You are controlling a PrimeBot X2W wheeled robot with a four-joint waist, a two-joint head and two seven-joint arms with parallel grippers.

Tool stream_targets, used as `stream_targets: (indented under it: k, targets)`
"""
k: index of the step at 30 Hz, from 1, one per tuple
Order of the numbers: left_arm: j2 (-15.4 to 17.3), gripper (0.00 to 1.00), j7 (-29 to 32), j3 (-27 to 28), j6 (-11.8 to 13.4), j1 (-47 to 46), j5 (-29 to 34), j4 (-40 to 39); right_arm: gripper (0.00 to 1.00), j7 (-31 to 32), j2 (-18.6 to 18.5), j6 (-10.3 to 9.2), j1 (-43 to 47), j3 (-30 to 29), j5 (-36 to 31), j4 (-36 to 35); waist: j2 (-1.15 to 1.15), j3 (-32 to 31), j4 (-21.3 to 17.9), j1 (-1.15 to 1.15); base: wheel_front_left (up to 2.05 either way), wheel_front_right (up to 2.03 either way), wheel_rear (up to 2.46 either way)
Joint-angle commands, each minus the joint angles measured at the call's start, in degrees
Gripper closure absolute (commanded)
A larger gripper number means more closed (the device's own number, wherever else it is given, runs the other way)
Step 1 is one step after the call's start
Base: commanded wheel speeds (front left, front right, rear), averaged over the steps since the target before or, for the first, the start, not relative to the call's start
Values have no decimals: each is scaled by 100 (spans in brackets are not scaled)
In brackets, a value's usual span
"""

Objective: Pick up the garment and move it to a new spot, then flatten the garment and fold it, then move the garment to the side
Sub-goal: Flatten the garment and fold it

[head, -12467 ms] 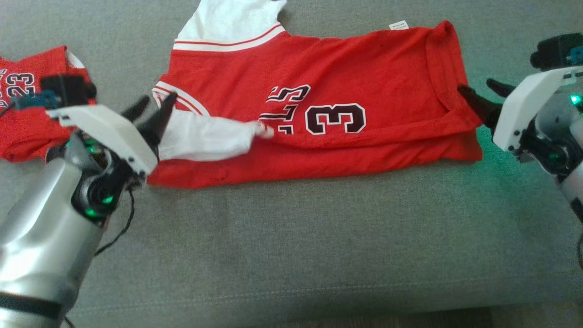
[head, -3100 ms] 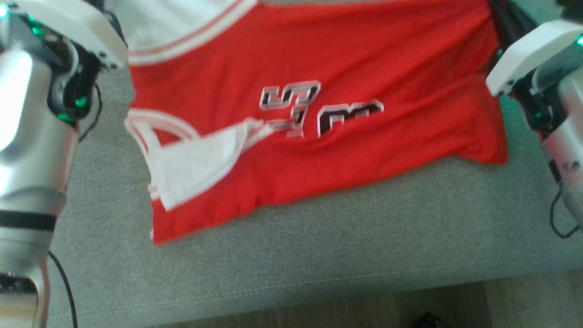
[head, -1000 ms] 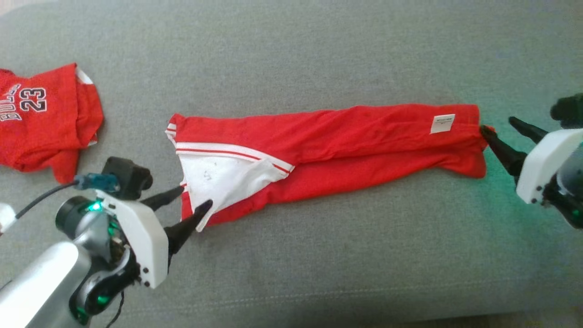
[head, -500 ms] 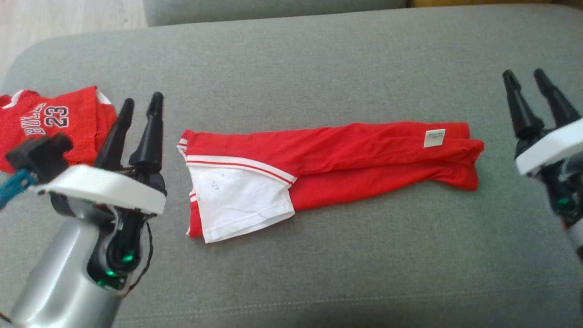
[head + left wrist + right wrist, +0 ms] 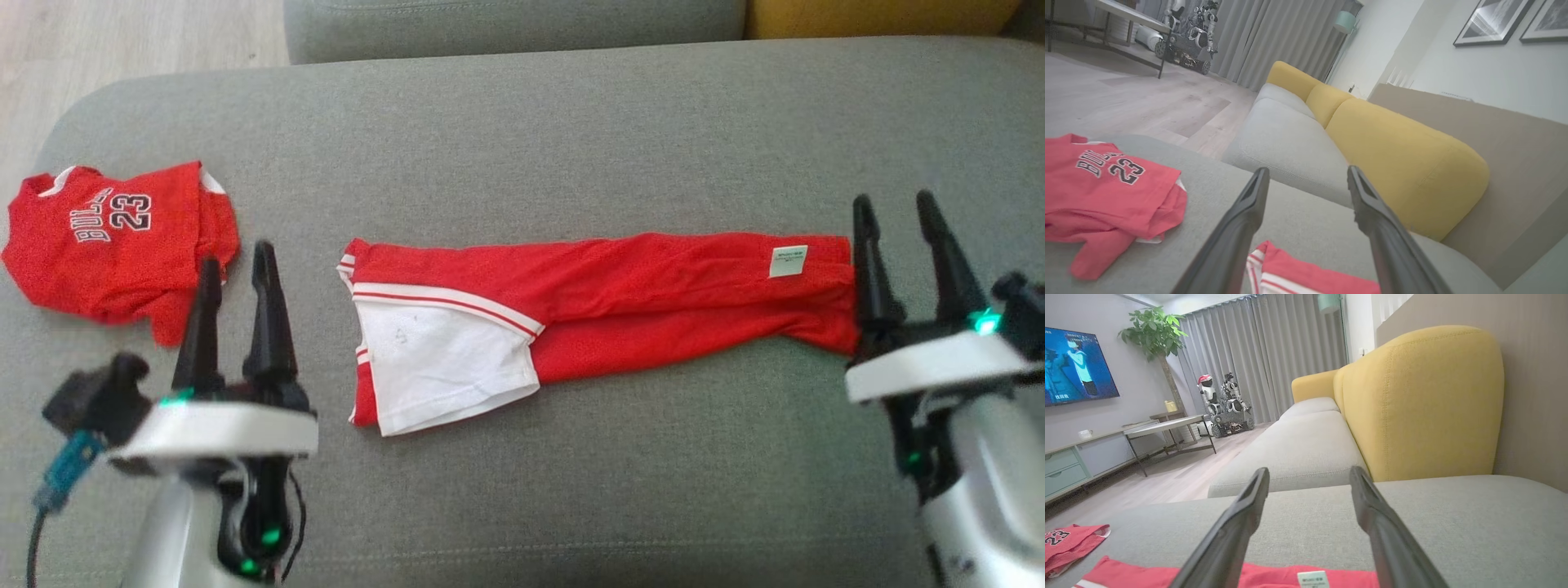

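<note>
- The left end effector (image 5: 235, 257) has its fingers apart with nothing between them. It points up and away over the grey sofa seat (image 5: 571, 490).
- The right end effector (image 5: 891, 200) also has its fingers spread and holds no cloth.
- The garment (image 5: 620, 286) lies on the seat as a long narrow red band between the two end effectors. Its white sleeve (image 5: 445, 367) end is just to the right of the left one, and its hem end is at the left finger of the right one.
- Each end effector stands at one end of the band, which probably suits a grab at each end. The lengthwise fold looks laid, so an end-to-end fold appears to be what remains before the garment goes to the side.
- A second jersey (image 5: 114, 237) lies crumpled to the left of the left end effector, well apart from the band, and seems to be out of the way there.
- The right end effector's left finger covers the tip of the hem, so I cannot tell whether they touch.
- The garment's print is folded out of sight, and the label (image 5: 787, 261) is too small to read.
- In both wrist views the bottom edge cuts the garment to a thin strip between the fingers. Beyond it is the yellow backrest (image 5: 1421, 404).
- The second jersey's lettering is partly lost in its folds.
</note>
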Motion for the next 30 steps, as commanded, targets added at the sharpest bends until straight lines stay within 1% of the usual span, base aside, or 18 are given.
stream_targets:
  k: [1, 3, 6, 9, 12, 15, 19, 20, 27, 30]
  targets:
    - [23, 0, -29, 319, -124, -69, 263, -214, 0, -60, 128, 41, 108, -46, -160, -301, 0, -8, 4, 0, 0, 0, 0]
    - [-80, 0, -29, 466, -286, 94, 528, -239, 0, -60, 338, 41, 333, -205, -443, -503, 0, -7, 9, 0, 0, 0, 0]
    - [-127, 0, -29, 567, -398, 211, 749, -244, 0, -61, 548, 41, 542, -361, -659, -663, 0, -5, 30, 0, 0, 0, 0]
    - [-133, 0, -30, 521, -418, 199, 586, -257, 0, -61, 654, 41, 639, -494, -760, -683, 0, -3, 57, 0, 0, 0, 0]
    - [-134, 0, -30, 480, -407, 178, 545, -253, 0, -61, 731, 41, 619, -604, -695, -555, 0, -18, 64, 0, 0, 0, 0]
    - [-134, 0, -30, 407, -393, 175, 510, -246, 0, 6, 817, 41, 518, -810, -598, -282, 0, -2, 67, 0, 0, 0, 0]
    - [-135, 0, -30, 322, -357, 136, 429, -260, 0, 197, 943, 41, 187, -1212, -439, 137, 0, 186, 81, 0, 0, 0, 0]
    - [-135, 0, -30, 322, -357, 136, 429, -260, 0, 197, 943, 41, 187, -1212, -439, 137, 0, 186, 81, 0, 0, 0, 0]
    - [-135, 0, -30, 206, -376, -11, 448, -198, 0, 601, 1101, 41, -519, -1904, -287, 1072, 0, 507, 156, 0, 0, 0, 0]
    - [-135, 0, -30, 157, -389, -86, 459, -181, 0, 835, 1143, 41, -758, -2114, -298, 1524, 0, 593, 200, 0, 0, 0, 0]
